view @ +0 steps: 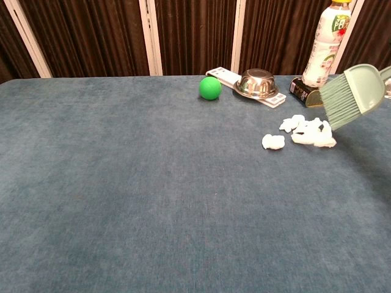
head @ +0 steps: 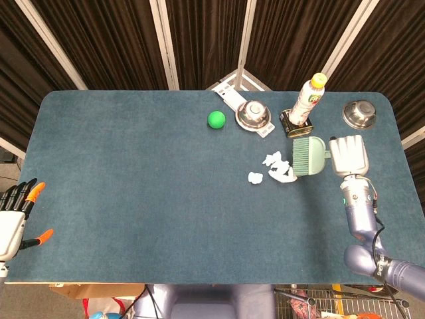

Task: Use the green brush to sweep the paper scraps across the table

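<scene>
Right hand [head: 348,155] grips the handle of the green brush [head: 308,155] near the table's [head: 119,199] right end, toward the far edge. The brush's long axis runs along the table's length, handle at the hand, bristles pointing toward the left end. Seen from the chest, the bristles hang lifted off the cloth. The paper scraps [head: 275,168] lie just beyond the bristle tips, on the side toward the left end and slightly nearer the front edge, one small piece a little apart. So the sweep, I'd judge, goes leftward after lowering. The left hand [head: 14,216], fingers apart and holding nothing, waits off the front-left corner, well away.
</scene>
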Controlling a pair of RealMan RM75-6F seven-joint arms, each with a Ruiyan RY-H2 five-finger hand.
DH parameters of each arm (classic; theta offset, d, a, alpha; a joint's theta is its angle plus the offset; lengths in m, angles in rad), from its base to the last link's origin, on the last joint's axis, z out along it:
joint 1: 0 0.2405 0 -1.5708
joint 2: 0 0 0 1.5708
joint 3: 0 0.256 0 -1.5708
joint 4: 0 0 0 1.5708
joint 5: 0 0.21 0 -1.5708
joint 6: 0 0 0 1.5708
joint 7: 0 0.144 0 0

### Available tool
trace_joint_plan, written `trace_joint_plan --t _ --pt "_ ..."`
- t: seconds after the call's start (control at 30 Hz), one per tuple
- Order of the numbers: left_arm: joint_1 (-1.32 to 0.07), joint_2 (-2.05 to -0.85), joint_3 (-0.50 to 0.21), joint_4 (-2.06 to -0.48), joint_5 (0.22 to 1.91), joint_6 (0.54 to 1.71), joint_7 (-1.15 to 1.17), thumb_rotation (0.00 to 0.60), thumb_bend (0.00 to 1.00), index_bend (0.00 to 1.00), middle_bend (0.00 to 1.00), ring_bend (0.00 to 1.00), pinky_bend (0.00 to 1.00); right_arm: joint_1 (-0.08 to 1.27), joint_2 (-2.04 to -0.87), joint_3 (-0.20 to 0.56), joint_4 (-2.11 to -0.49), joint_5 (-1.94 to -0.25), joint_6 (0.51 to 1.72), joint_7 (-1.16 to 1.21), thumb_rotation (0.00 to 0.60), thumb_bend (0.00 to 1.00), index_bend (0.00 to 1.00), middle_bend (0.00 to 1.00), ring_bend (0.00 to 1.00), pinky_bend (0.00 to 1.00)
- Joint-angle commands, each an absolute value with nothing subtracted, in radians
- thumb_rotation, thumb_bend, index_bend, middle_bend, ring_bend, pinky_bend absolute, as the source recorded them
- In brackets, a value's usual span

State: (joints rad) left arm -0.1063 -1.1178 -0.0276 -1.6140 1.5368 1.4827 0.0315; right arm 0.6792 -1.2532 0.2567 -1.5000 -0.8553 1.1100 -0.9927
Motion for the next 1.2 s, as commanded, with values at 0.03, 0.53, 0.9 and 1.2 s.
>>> trace_joint_plan --t 0.03,0.53,0.9,1.2 --pt "-0.108 -1.119 -0.027 -1.614 1.539 1.482 0.033 0.6 0.0 0.0 0.0 0.0 0.0 0.691 -1.208 0.258 -1.635 -0.899 1.131 -0.997 0.6 0.62 0.76 0.93 0.95 0.88" --pt "-0.114 -1.113 -0.032 -1.612 1.522 1.465 0.008 0.6 0.0 0.0 0.0 0.0 0.0 0.805 -1.38 0.194 -1.654 -0.903 1.1 -1.126 0.6 0.62 0.76 0.93 0.95 0.88" --pt "-0.114 -1.106 -0.034 -1.614 1.506 1.454 -0.008 0.6 0.0 0.0 0.0 0.0 0.0 0.831 -1.437 0.162 -1.508 -0.872 1.058 -1.103 0.6 0.62 0.76 0.93 0.95 0.88" --pt "-0.114 -1.107 -0.035 -1.618 1.507 1.458 -0.004 0.6 0.0 0.0 0.0 0.0 0.0 0.823 -1.427 0.142 -1.356 -0.833 1.081 -1.131 0.6 0.62 0.77 0.93 0.95 0.88"
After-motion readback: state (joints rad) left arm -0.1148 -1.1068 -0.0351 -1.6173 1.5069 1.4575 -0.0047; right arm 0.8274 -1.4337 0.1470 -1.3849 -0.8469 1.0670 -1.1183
